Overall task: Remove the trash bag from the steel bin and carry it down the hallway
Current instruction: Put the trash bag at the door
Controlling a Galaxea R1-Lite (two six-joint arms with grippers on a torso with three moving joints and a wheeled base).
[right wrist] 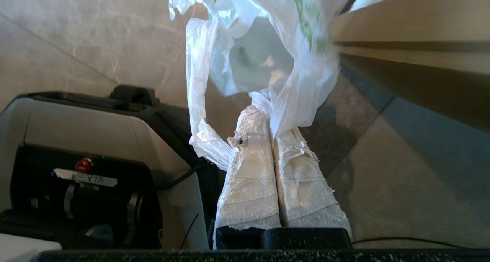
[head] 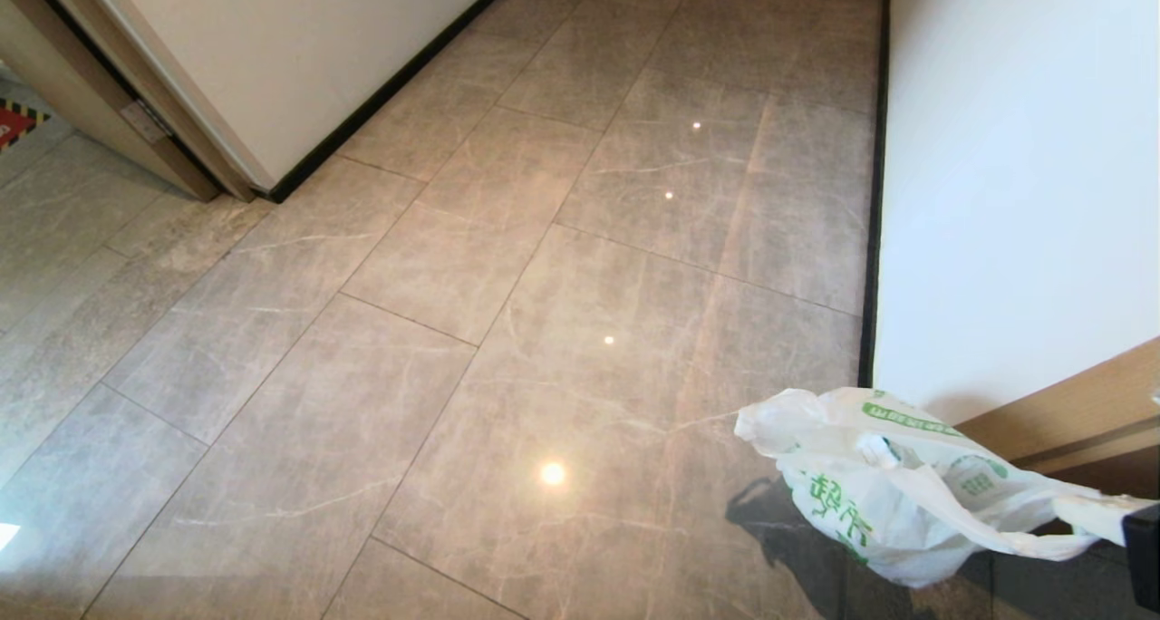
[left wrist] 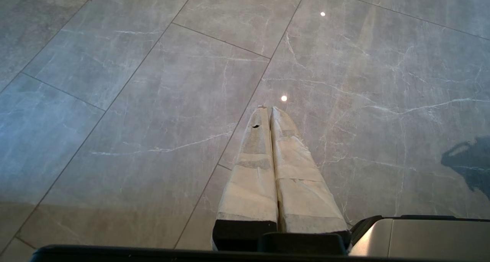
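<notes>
Two end effectors are on record, both with tape-wrapped white fingers.

Item, nearest: the right end effector (right wrist: 270, 120), at the lower right edge of the head view. Its fingers (right wrist: 249, 177) are pressed together with no gap, and a twisted bunch of thin plastic is pinched between their tips. In the head view only a white finger end and a black block of it show at the frame edge.

Item: the trash bag (head: 870, 489), white, slightly see-through, printed with green characters and a green logo. It hangs from the right end effector, off the floor, with its open mouth ballooned outward; one loose handle strip (right wrist: 199, 101) trails beside the fingers. Its dark reflection lies on the tiles beneath it.

Item: the left end effector (left wrist: 268, 108), pointing over bare tiles, fingers flat against each other, gripping nothing.

Item: the robot's base (right wrist: 99, 139), grey and black with a red button, beside the right fingers.

Item: a brown wooden door frame (head: 1069, 411), just behind the bag on the right.

Item: the hallway floor (head: 507, 266), glossy grey-beige marble-look tiles with ceiling-light glints, running ahead between white walls (head: 997, 167) edged by black skirting (head: 874, 221).

Item, farthest: another door frame (head: 100, 85) at the upper left.
</notes>
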